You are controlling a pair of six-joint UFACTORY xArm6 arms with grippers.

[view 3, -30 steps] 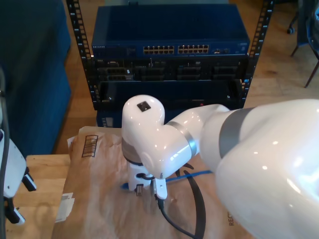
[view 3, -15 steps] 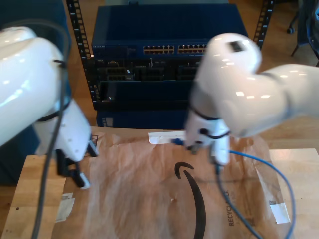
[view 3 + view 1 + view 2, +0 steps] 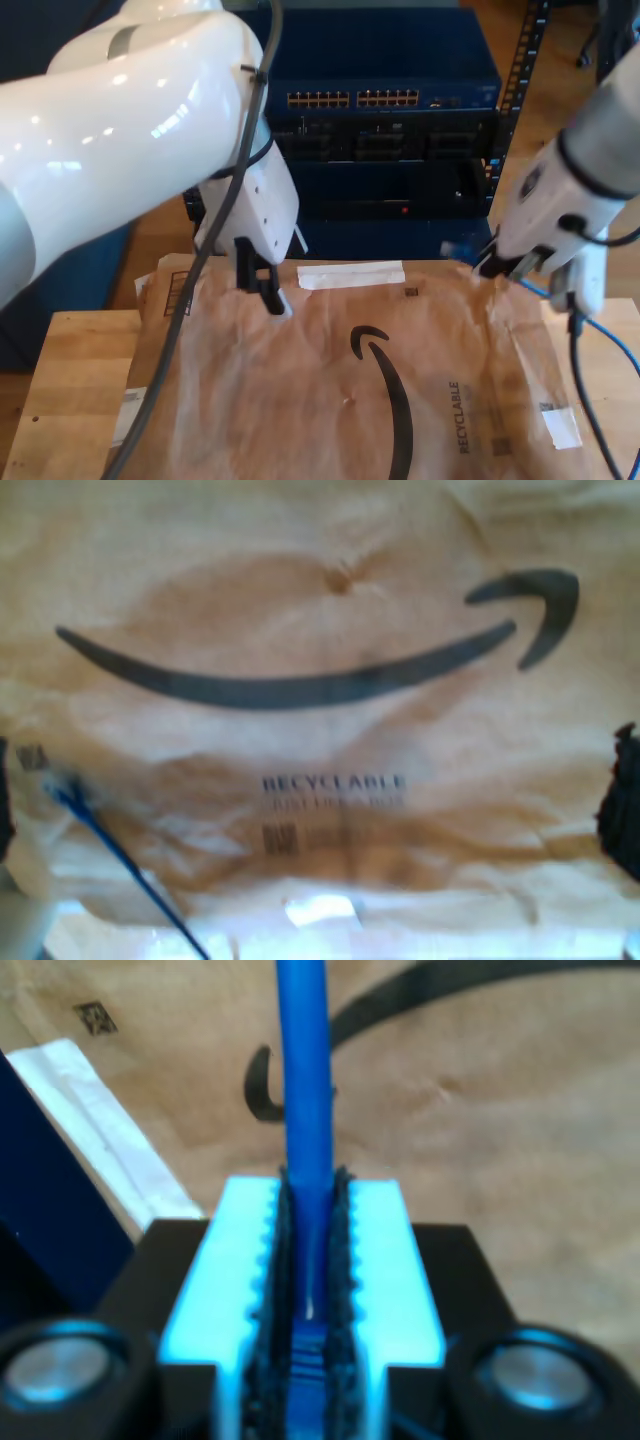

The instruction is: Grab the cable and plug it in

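Clamped in my second gripper [image 3: 310, 1290], the blue Ethernet cable [image 3: 303, 1080] hangs above the paper mailer [image 3: 300, 400] (rack switch [image 3: 380, 75] behind). First gripper state: open.

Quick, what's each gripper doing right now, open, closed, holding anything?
My first gripper: open, holding nothing, above the brown paper mailer.
My second gripper: closed on the blue Ethernet cable.
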